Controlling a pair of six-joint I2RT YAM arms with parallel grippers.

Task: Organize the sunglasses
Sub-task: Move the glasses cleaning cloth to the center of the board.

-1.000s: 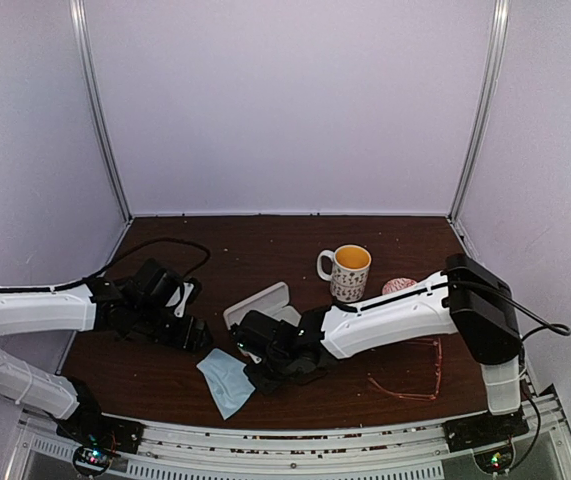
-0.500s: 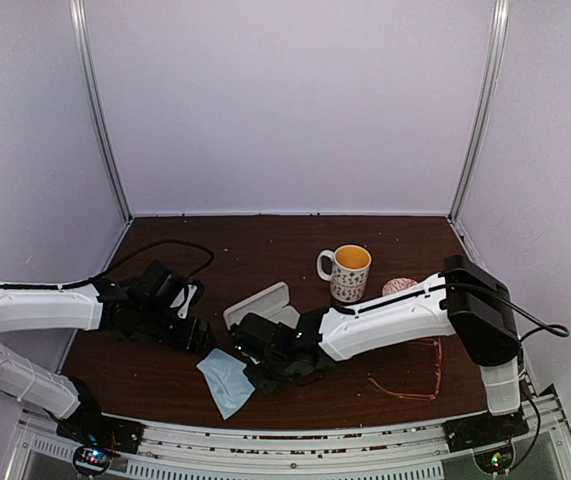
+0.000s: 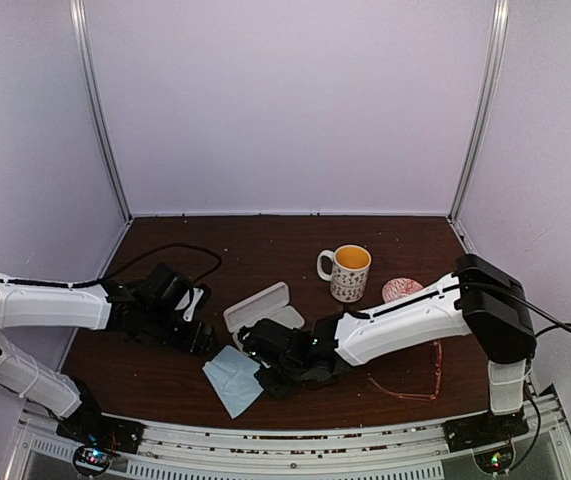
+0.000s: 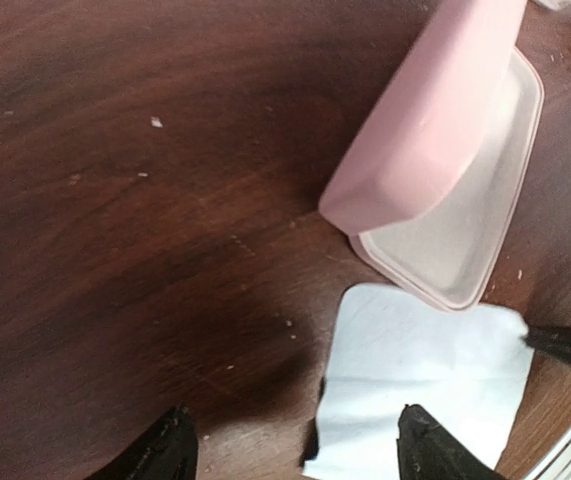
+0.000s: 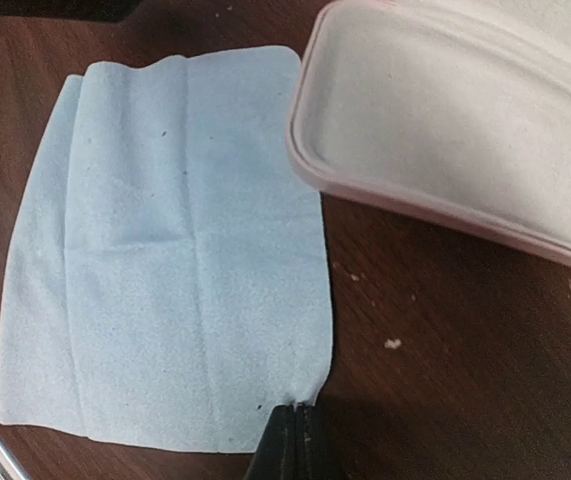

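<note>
The sunglasses (image 3: 405,390), thin reddish wire frames, lie on the table at the front right, in front of my right arm and apart from both grippers. A light blue cloth (image 5: 165,290) lies flat beside the open pink case (image 5: 445,130). My right gripper (image 5: 300,415) is shut on the cloth's near corner. In the top view the cloth (image 3: 233,378) lies just in front of the case (image 3: 260,305). My left gripper (image 4: 295,455) hovers open over the cloth's (image 4: 425,370) left edge, with cloth and bare table between its fingers (image 4: 170,450). The case's lid (image 4: 425,110) stands raised over its tray (image 4: 455,240).
A white mug (image 3: 348,272) with a yellow inside stands behind the case. A pink patterned ball (image 3: 398,288) sits to its right, next to my right arm. The table's front rail (image 3: 295,440) runs close to the cloth and the sunglasses.
My right gripper has closed on the cloth's corner. The cloth has shifted slightly right and lies flatter. My left gripper has edged right toward the cloth.
</note>
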